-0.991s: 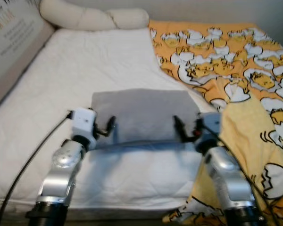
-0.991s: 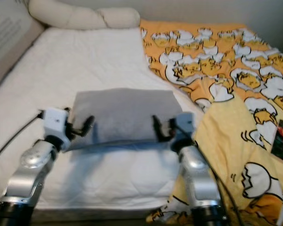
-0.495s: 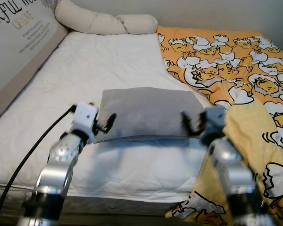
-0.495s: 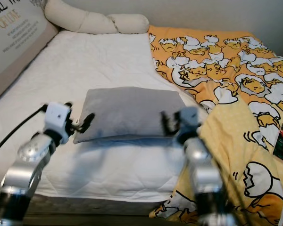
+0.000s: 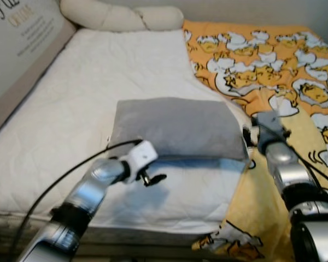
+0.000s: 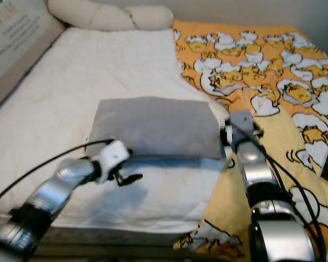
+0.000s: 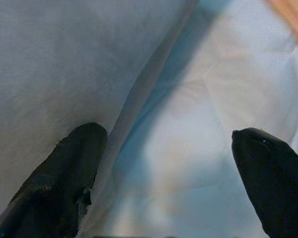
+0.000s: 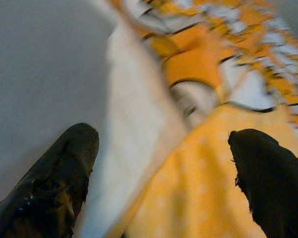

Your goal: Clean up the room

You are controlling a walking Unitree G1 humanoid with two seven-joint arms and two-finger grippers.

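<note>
— How do the hands stand?

— The left hand (image 7: 164,158) is spread wide and holds nothing. One finger (image 7: 64,183) lies against the near edge of the grey pillow (image 5: 177,128); the other is over the bare white sheet (image 5: 98,93). From the head views this hand (image 5: 153,177) sits just before the pillow's near-left corner.

— And the right?

— The right hand (image 8: 164,168) is also wide open and empty. One finger (image 8: 54,178) is beside the pillow's grey side, the other over the yellow duck-print blanket (image 5: 279,71); whether they touch, I cannot tell. It sits at the pillow's right edge, where sheet and blanket meet.

— Where is the pillow, and what room is there?

— It lies flat on the bed, toward the near middle. Open sheet runs beyond it to the cream bolster (image 5: 120,16) at the head. A printed panel (image 5: 16,43) bounds the left side, and the blanket covers the right.
</note>
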